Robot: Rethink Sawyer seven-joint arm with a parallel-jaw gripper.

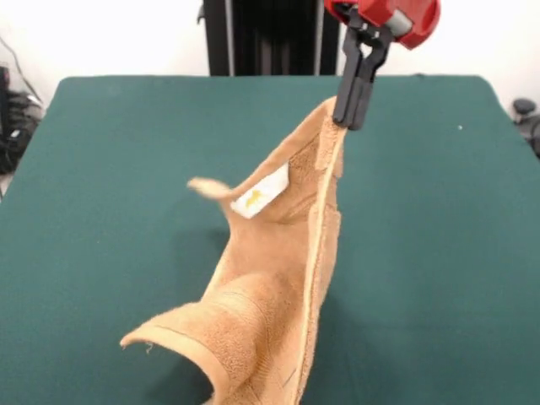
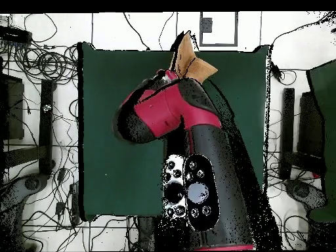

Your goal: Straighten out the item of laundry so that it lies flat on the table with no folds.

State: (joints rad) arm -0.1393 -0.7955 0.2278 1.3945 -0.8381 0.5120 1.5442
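The item of laundry (image 1: 270,287) is a tan terry towel hanging in the air, pulled up by one corner and draped in folds. A white tag (image 1: 260,196) shows on its upper part. My gripper (image 1: 351,118) is shut on the towel's top corner, its black fingers (image 1: 356,84) pointing down. The towel's lower end curls near the front edge of the green table (image 1: 101,211). In the overhead view only a bit of the towel (image 2: 190,60) shows past the arm, near the table's (image 2: 111,131) far edge; the gripper is hidden under the arm there.
The red and black arm (image 2: 190,131) covers the middle of the table in the overhead view. Cables and stands (image 2: 46,118) lie on the floor around the table's sides.
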